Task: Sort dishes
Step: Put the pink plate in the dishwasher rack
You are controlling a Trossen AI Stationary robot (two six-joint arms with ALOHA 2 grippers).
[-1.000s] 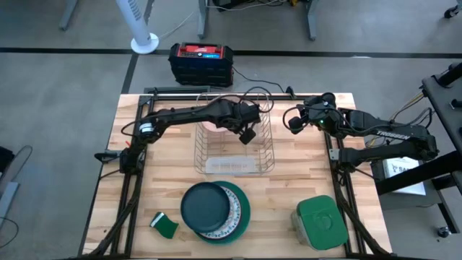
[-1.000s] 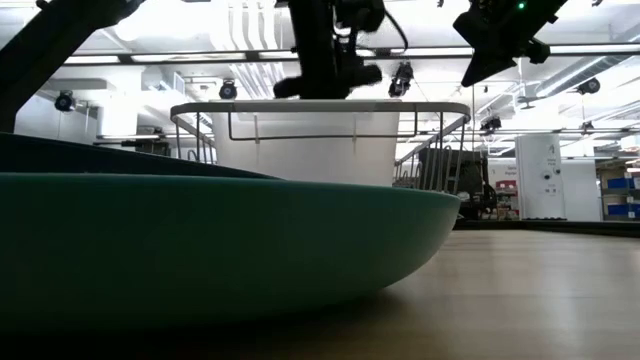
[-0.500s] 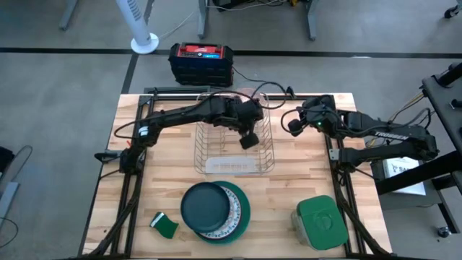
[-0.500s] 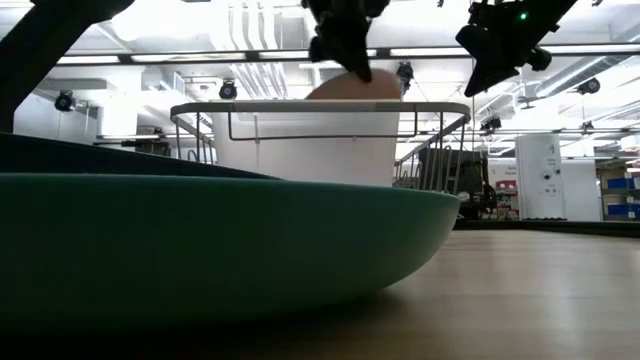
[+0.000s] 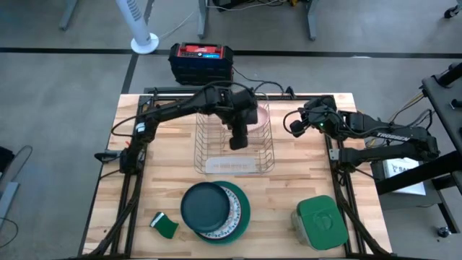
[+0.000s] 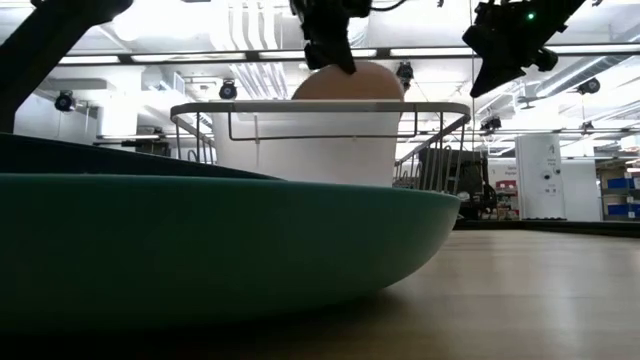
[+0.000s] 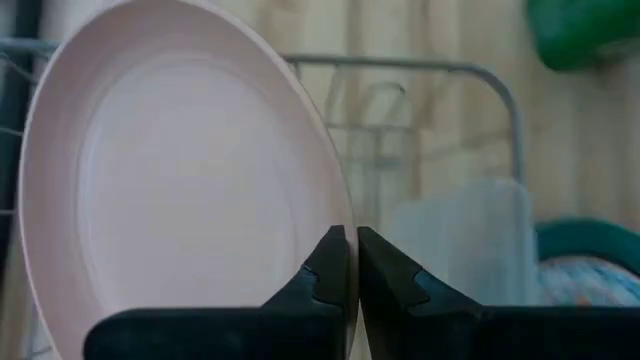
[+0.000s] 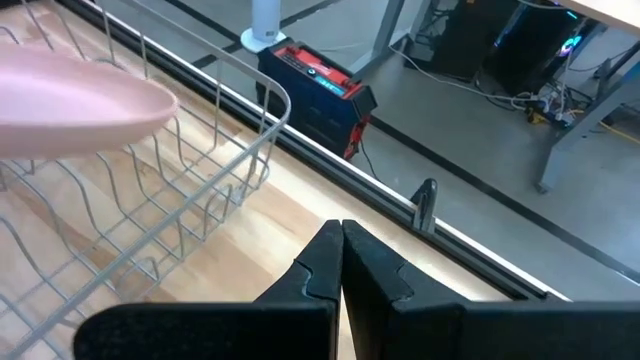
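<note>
Both arms matte black, jointed tube links with bulkier housings at the joints. Left arm (image 5: 180, 110) has black cable looped along it and a small light-coloured spot near its base. Right arm (image 5: 375, 135) carries white TROSSEN lettering on the forearm, a green LED by the wrist, plus cable loops. Fingers (image 7: 325, 275) are dark angular wedges.

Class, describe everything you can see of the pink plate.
The pink plate is round, plain salmon-pink with a matte, plastic-like look, a shallow well and a raised rim. It is held tilted in the air over the far end of the wire rack, its top showing above the rack's rim. The left gripper pinches its rim, fingers shut on it.
</note>
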